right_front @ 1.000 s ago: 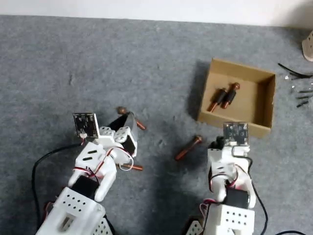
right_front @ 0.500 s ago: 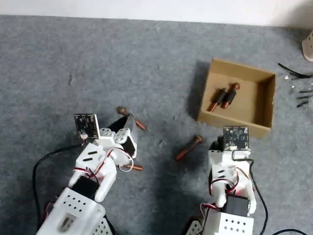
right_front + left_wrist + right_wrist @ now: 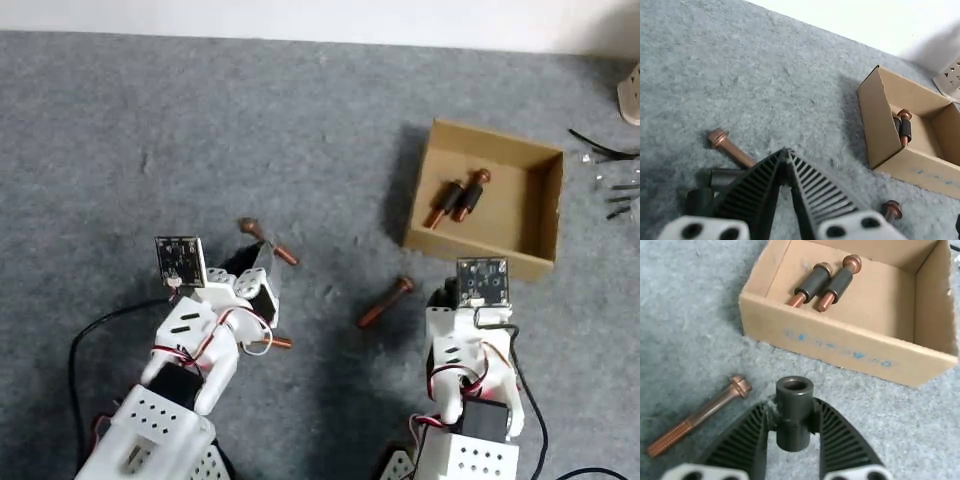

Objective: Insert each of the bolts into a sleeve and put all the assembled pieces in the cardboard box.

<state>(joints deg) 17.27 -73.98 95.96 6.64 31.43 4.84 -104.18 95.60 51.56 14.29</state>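
Observation:
The cardboard box (image 3: 545, 215) stands at the right and holds two bolts, each in a black sleeve (image 3: 455, 200) (image 3: 825, 282). My right gripper (image 3: 794, 410) sits just in front of the box's near wall (image 3: 840, 352), shut on an upright black sleeve (image 3: 794, 412). A bare copper bolt (image 3: 385, 302) (image 3: 697, 415) lies left of it. My left gripper (image 3: 786, 156) (image 3: 265, 252) is shut with nothing between its fingers, its tip beside another bolt (image 3: 268, 241) (image 3: 730, 148). A dark sleeve (image 3: 725, 176) lies beside its finger. A third bolt (image 3: 272, 342) pokes out beside the left arm.
Grey carpet covers the table, ending at a white strip along the far edge. Black wires (image 3: 605, 170) and a pale object (image 3: 630, 95) lie at the right edge beyond the box. Open carpet stretches across the far left.
The left arm has drawn back a little toward its base. The bolts and the box have not moved.

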